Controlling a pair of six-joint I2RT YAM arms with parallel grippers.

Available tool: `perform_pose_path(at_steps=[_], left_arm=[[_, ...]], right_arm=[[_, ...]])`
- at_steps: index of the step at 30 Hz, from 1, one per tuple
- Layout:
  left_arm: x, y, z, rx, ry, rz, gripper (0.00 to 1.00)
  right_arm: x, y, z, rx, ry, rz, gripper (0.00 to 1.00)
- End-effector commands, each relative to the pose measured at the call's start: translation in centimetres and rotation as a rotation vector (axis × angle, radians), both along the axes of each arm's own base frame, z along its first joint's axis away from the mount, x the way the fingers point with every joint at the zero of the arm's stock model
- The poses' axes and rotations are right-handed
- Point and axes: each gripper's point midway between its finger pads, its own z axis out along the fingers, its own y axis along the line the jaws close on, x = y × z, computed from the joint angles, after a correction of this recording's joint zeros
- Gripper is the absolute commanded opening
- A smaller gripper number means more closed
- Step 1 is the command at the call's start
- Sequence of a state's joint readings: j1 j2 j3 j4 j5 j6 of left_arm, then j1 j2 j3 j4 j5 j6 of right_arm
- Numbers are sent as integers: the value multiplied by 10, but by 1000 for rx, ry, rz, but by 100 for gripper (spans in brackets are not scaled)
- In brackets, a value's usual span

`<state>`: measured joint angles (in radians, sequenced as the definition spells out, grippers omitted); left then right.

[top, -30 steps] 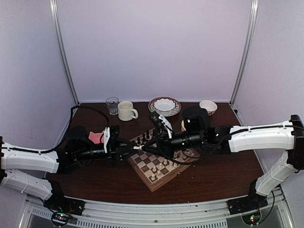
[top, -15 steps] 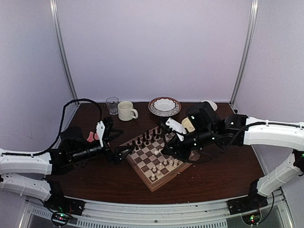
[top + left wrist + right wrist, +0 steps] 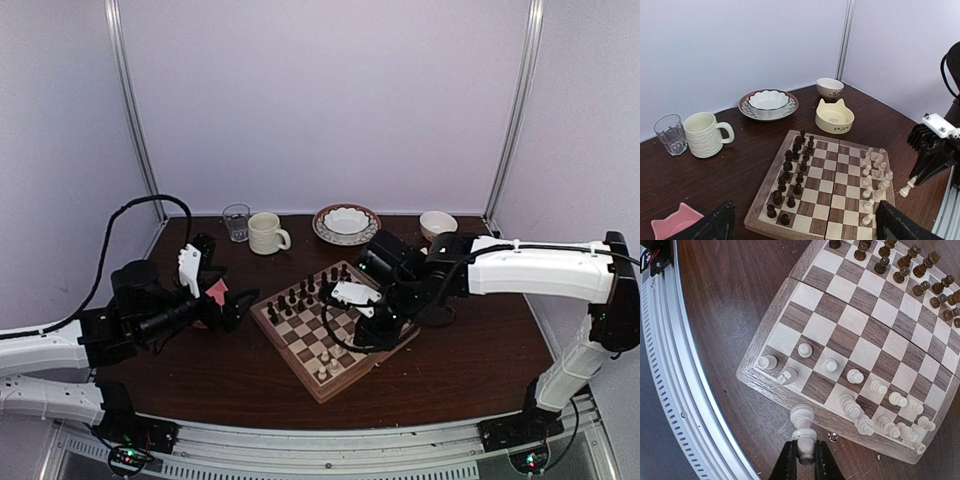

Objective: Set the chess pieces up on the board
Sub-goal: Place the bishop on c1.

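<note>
The board lies turned at an angle in the middle of the table, also in the left wrist view and the right wrist view. Several cream-white chess pieces stand in its two rows nearest the right arm, and dark pieces line the opposite side. My right gripper is shut on the upper part of one white piece. It holds that piece just outside the rim on the white side. My left gripper is open and empty, left of the board.
Along the back stand a glass, a cream mug, a scalloped bowl on a plate and a small bowl. A cream cat-eared bowl sits behind the board, a pink dish by my left gripper. A metal rail edges the table.
My left gripper has opened and drawn back to the left, off the board's edge. The right gripper has swung from there with the white piece to the board's white side.
</note>
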<state>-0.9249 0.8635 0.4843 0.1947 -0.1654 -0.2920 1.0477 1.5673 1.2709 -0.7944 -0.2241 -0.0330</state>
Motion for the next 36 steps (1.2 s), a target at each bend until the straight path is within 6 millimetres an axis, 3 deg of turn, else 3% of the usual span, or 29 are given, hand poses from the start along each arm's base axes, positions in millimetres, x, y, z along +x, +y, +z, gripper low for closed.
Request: perform_pose_path(at_steps=[1,15,26,36], left_arm=[[4,22,9,-14,-29,94,98],[-1,25,11,1,-53,78,98],[4,14,3,40,-24,62,98],[9,16,-1,70,3,96,97]], right_arm=[[9,0,-9,-92,-25,16,0],[22,11,-38,-202,-7,34,0],[20,15,-49,-217,12,52,0],[23,19,-58,-232,10,53,0]])
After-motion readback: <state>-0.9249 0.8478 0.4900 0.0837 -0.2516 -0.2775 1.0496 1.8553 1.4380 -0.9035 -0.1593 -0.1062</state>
